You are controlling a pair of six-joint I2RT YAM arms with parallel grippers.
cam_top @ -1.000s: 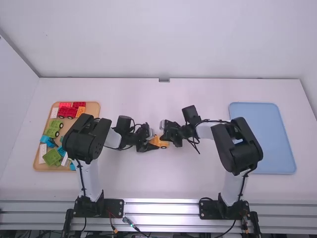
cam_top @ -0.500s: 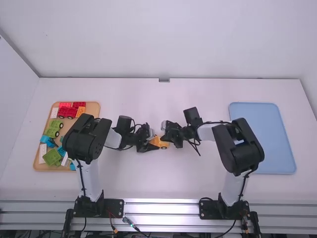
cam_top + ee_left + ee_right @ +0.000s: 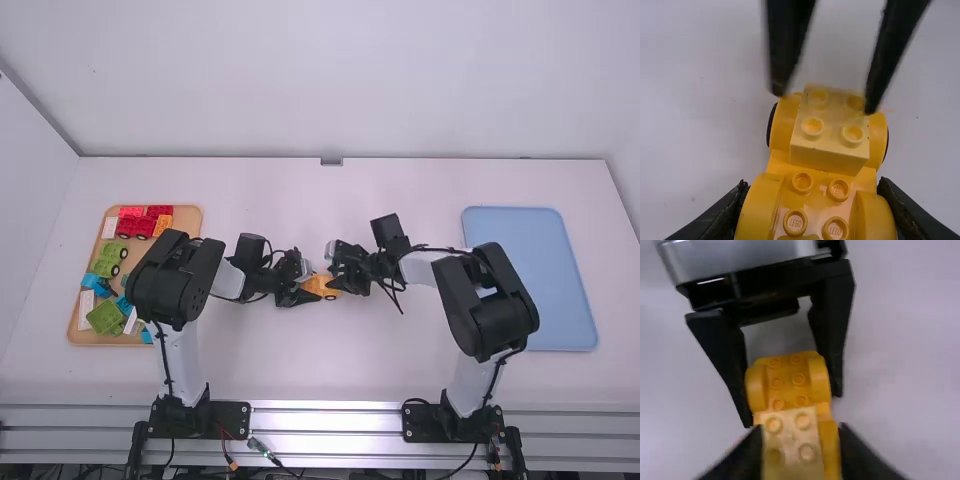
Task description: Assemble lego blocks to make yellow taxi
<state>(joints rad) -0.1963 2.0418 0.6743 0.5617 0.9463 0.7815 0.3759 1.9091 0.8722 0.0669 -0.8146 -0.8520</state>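
Note:
Near the table's middle the left gripper (image 3: 307, 293) and right gripper (image 3: 334, 280) face each other at a yellow car base (image 3: 320, 286). In the left wrist view, the left gripper (image 3: 813, 190) is shut on the sides of the studded car base (image 3: 815, 194), at its raised fenders. A paler yellow brick (image 3: 829, 160) sits on the base's far end, between the wheels. The right gripper's two fingers are apart over that brick, one on either side. In the right wrist view, the right gripper (image 3: 800, 434) stands open around the pale brick (image 3: 792, 440).
A wooden tray (image 3: 186, 216) at the left holds red, green, blue, white and orange blocks, partly under the left arm. At the right lies a blue tray (image 3: 540, 290), its near left corner beside the right arm's elbow.
The right arm's elbow has shifted slightly right and toward the camera, with its gripper staying close to the car base. The left arm has kept still, holding the base.

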